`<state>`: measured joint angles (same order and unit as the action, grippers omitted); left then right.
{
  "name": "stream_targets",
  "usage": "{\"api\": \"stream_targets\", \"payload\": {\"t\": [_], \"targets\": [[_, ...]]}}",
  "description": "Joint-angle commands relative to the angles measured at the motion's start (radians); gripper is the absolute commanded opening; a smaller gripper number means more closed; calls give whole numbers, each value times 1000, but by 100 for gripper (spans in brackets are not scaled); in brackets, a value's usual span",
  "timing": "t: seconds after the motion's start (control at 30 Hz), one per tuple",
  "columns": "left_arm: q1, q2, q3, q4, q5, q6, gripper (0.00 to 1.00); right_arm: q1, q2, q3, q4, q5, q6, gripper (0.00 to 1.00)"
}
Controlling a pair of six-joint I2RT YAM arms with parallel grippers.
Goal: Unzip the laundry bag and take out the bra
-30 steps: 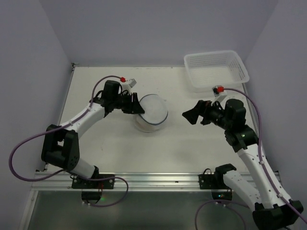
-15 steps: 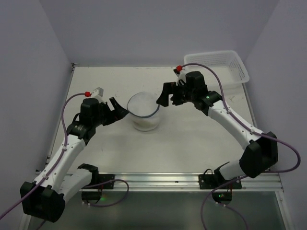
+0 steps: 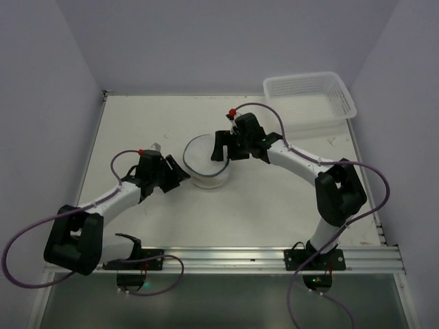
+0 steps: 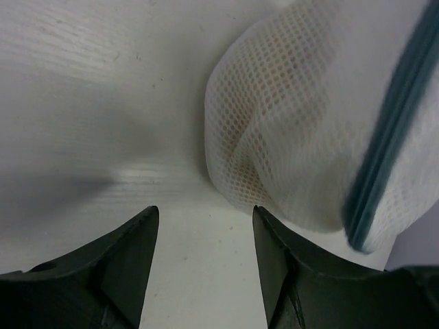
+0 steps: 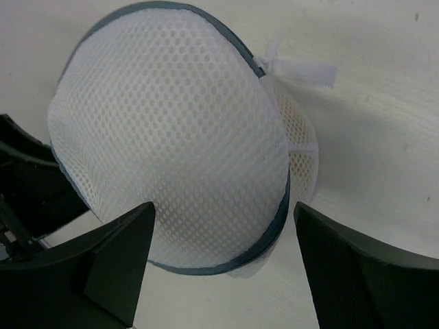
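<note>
1. The laundry bag (image 3: 206,162) sits mid-bench (image 3: 274,199), between the two arms. It is a domed white mesh pouch with a dark zipper (image 5: 274,205) round the rim.
2. The zipper looks closed along every stretch that shows. I can't make out the slider.
3. The bra isn't seen outright. A tan tint shows through the mesh in the left wrist view and is probably the bra, so it is likely inside the bag.
4. The left tool (image 4: 204,216) has its jaws partly apart, with only bare bench between them. It sits low, just beside the bag's left side, apart from the mesh. It looks placed to brace or pinch that side so the pouch can't slide.
5. The right tool (image 5: 224,209) has its jaws wide, straddling the dome's near edge from the opposite side. No mesh is visibly pinched. I can't tell whether the fingertips graze it.
6. Tools on opposite sides fit a job where one holds and the other pulls. Soft, light mesh would likely drag along the bench with the zipper otherwise.
7. A white tab (image 5: 302,72) sticks out at the rim, upper right in the right wrist view. It could be a loop or a cover for the pull; I can't say which.
8. The task looks at an early stage, with nothing opened. The next move calls for finding the pull and getting a firm hold on the rim.
9. The lattice basket (image 3: 309,96) sits at the far right corner, well apart from the bag.
</note>
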<state>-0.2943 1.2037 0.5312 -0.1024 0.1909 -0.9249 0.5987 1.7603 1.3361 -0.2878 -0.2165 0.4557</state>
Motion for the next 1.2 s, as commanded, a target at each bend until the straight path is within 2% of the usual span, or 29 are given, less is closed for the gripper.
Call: {"api": "stream_targets", "payload": {"t": [0.0, 0.13, 0.27, 0.37, 0.5, 0.6, 0.77, 0.87, 1.0, 1.17], "targets": [[-3, 104, 76, 165, -47, 27, 60, 39, -79, -101, 56, 40, 78, 82], [-2, 258, 217, 187, -67, 113, 60, 113, -186, -257, 88, 55, 182, 76], [3, 336, 315, 213, -35, 199, 63, 183, -252, -310, 113, 36, 277, 74], [15, 362, 375, 213, -10, 251, 69, 233, -257, -293, 118, 16, 298, 75], [47, 338, 409, 170, -34, 274, 85, 251, -281, -236, 75, 22, 261, 77], [61, 280, 403, 112, -42, 279, 93, 251, -315, -196, -2, 77, 215, 79], [61, 133, 328, -26, -42, 250, 96, 234, -418, -176, -108, 152, 150, 81], [57, 27, 251, -39, -19, 218, 96, 185, -459, -193, -146, 189, 144, 82], [37, -67, 182, -22, 41, 172, 96, 52, -472, -239, -142, 137, 164, 82], [24, -43, 158, 38, 68, 164, 96, 7, -426, -270, -47, 56, 210, 79]]}}
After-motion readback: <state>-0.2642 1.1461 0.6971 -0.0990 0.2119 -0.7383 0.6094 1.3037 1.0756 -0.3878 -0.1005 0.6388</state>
